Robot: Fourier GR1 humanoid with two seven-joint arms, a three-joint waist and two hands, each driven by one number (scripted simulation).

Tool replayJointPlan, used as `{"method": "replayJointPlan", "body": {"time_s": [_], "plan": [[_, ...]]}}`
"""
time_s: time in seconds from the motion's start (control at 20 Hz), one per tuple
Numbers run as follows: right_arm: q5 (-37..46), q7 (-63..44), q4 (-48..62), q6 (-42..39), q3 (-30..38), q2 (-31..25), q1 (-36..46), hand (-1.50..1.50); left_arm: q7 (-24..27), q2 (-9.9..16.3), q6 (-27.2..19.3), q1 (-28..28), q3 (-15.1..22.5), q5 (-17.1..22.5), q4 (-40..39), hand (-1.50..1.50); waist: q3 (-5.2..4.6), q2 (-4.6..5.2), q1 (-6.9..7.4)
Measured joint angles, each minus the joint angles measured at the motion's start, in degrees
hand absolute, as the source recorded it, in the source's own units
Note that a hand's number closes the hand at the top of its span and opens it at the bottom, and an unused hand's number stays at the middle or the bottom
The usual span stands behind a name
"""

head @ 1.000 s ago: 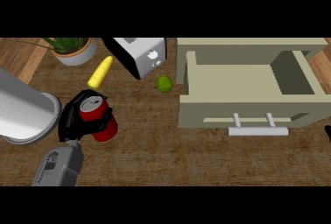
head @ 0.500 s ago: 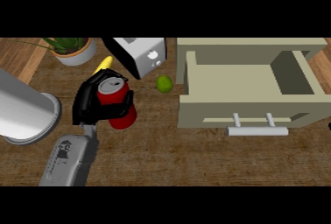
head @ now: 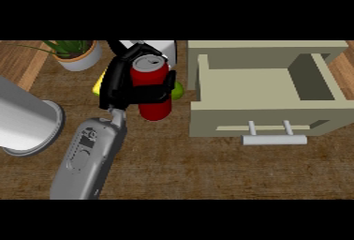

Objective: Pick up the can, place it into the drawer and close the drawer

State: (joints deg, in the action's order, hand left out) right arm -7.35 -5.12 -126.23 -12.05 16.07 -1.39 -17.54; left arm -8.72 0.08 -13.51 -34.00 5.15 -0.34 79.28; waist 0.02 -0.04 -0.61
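A red can [head: 153, 89] with a silver top is held upright above the counter, and my left hand [head: 123, 86] is shut on it, black fingers wrapped round its middle. The can hangs just left of the beige drawer [head: 221, 115], which stands pulled open with nothing inside. The drawer's grey bar handle [head: 274, 139] faces the view's lower edge. My grey left forearm [head: 90, 159] comes in from the lower left. My right hand does not show.
A large white roll stands on a round grey base at the left edge. A potted plant [head: 76, 54] and a white toaster [head: 158, 47] stand at the back. A yellow item [head: 99, 84] and a green fruit [head: 179, 90] sit partly hidden behind the hand and can.
My left hand has carried the can up and to the right, from near the white roll to just left of the open drawer. The drawer has not moved.
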Motion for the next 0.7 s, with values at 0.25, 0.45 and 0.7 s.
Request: {"method": "replayJointPlan", "body": {"time_s": [0.25, 0.45, 0.7], "plan": [[1.46, 0.52, 0.17, 0.73, -1.33, 0.70, -0.42, -1.50, -4.26, -0.05, -5.11, -10.01, 2.70, -0.39, -3.60, 1.50, 0.00, 0.03, -0.24], [0.59, -0.34, -0.08, 0.54, -0.40, 0.11, 0.40, -1.50, -6.94, -0.06, -8.32, -17.49, 3.90, 0.50, -7.27, 1.50, 0.01, 0.07, -0.37], [-0.40, 0.49, 1.51, -0.60, 0.84, -0.50, 0.60, -1.50, -7.95, -0.07, -12.59, -26.18, 6.12, 3.11, -14.19, 1.50, 0.01, 0.14, -0.75]]}}
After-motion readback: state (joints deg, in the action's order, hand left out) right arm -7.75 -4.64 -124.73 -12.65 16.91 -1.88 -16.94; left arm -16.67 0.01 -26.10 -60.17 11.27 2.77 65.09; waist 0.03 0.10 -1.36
